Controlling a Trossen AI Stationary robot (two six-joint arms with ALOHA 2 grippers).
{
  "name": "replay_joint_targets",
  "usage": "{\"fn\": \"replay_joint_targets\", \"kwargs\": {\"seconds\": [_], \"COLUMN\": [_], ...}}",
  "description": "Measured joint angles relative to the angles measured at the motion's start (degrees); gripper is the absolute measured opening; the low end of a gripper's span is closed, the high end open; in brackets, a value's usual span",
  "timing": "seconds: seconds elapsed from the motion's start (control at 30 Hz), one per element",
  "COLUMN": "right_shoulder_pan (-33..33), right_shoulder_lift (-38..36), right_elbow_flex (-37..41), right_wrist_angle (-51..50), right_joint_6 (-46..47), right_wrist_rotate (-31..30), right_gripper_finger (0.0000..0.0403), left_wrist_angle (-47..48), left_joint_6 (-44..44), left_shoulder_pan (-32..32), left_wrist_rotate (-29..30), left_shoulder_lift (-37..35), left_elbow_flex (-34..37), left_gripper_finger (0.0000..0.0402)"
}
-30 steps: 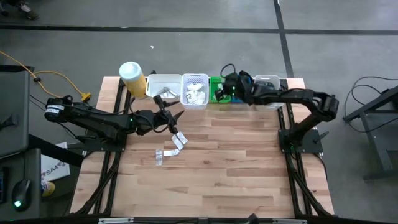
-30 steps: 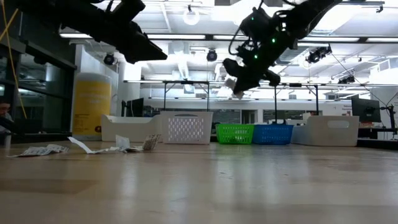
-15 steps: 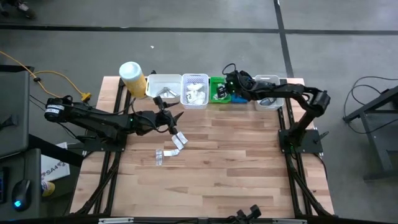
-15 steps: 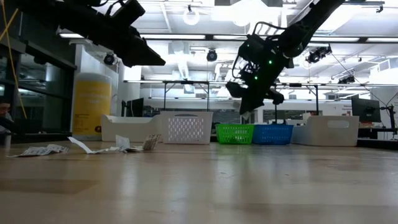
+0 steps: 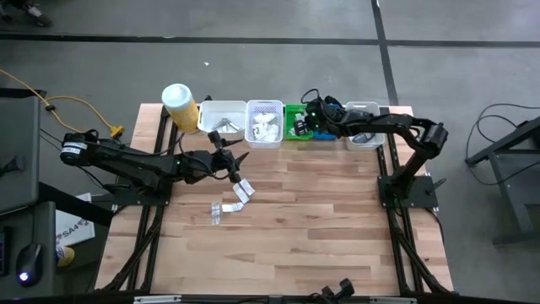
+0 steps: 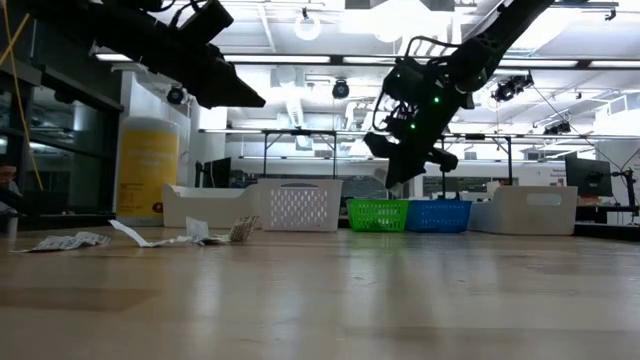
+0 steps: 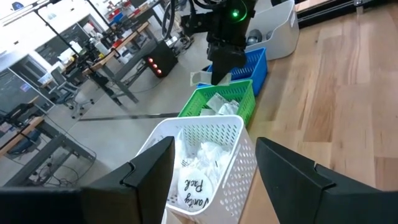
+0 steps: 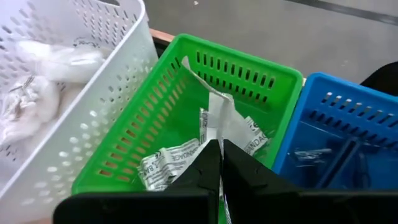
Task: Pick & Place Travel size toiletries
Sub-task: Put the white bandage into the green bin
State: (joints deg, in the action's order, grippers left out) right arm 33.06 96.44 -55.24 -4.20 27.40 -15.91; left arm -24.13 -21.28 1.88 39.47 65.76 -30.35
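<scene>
- Nearest on the worktop (image 5: 321, 228): loose sachets (image 5: 229, 201) lying flat on the bare wood, left of centre and well short of the back row of baskets; seen in the low view as crinkled strips (image 6: 185, 236) along the left side.
- Just above those sachets: left end effector (image 5: 229, 160), fingers (image 7: 149, 167) spread wide with nothing between them, hovering clear of the worktop and pointed toward the baskets.
- Along the far edge, left to right: yellow canister (image 5: 180, 105), plain white bin (image 5: 221, 118), perforated white basket (image 5: 265, 123) full of white packets, green basket (image 5: 294, 123), blue basket (image 6: 439, 214), white tub (image 5: 363, 133) at the right end.
- Inside the green basket (image 8: 186, 106): several white printed sachets (image 8: 180, 158) resting against one another on the floor.
- Over the green basket: right end effector (image 8: 221, 165), fingers pressed together on a white sachet (image 8: 217, 118) that is held between the tips above the basket.
- Same end effector from the left wrist view (image 7: 225, 70): hanging above the green (image 7: 219, 104) and blue (image 7: 256, 65) baskets.
</scene>
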Motion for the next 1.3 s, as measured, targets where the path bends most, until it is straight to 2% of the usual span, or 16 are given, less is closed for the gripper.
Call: {"fn": "replay_joint_targets", "kwargs": {"seconds": [0.2,0.3,0.63,0.73,0.83,0.93,1.07,1.2,1.3], "right_shoulder_pan": [0.5,0.8,0.8,0.8,-0.3,-3.6,-8.9,-14.5,-18.1], "right_shoulder_lift": [0.0,0.0,-0.1,-2.0,-5.2,-7.8,-10.1,-10.0,-10.0], "right_elbow_flex": [0.0,0.0,0.0,0.0,0.0,0.0,0.0,0.0,0.0], "right_wrist_angle": [0.1,0.1,0.5,-0.2,-1.7,-4.1,-7.8,-10.1,-11.3], "right_joint_6": [-0.2,-0.2,1.3,1.3,1.1,-1.4,-4.9,-6.2,-6.7], "right_wrist_rotate": [1.5,1.5,3.3,8.1,12.3,12.9,13.3,13.2,12.8], "right_gripper_finger": [0.0004,0.0020,0.0167,0.0195,0.0209,0.0210,0.0205,0.0200,0.0200], "left_wrist_angle": [0.4,0.9,3.1,6.0,14.1,26.0,40.4,50.4,54.9], "left_joint_6": [0.7,1.4,2.6,5.6,12.5,21.2,31.5,38.9,42.7], "left_shoulder_pan": [0.0,0.0,0.0,0.0,0.0,0.0,0.0,0.1,0.1], "left_wrist_rotate": [0.0,0.0,0.5,1.6,1.3,-3.1,-14.4,-27.3,-31.8], "left_shoulder_lift": [0.0,0.0,-0.2,-2.5,-6.5,-11.1,-14.6,-14.4,-12.1], "left_elbow_flex": [0.0,0.0,0.0,0.0,0.0,0.0,0.0,0.0,0.0], "left_gripper_finger": [0.0223,0.0223,0.0223,0.0223,0.0223,0.0223,0.0223,0.0223,0.0223]}}
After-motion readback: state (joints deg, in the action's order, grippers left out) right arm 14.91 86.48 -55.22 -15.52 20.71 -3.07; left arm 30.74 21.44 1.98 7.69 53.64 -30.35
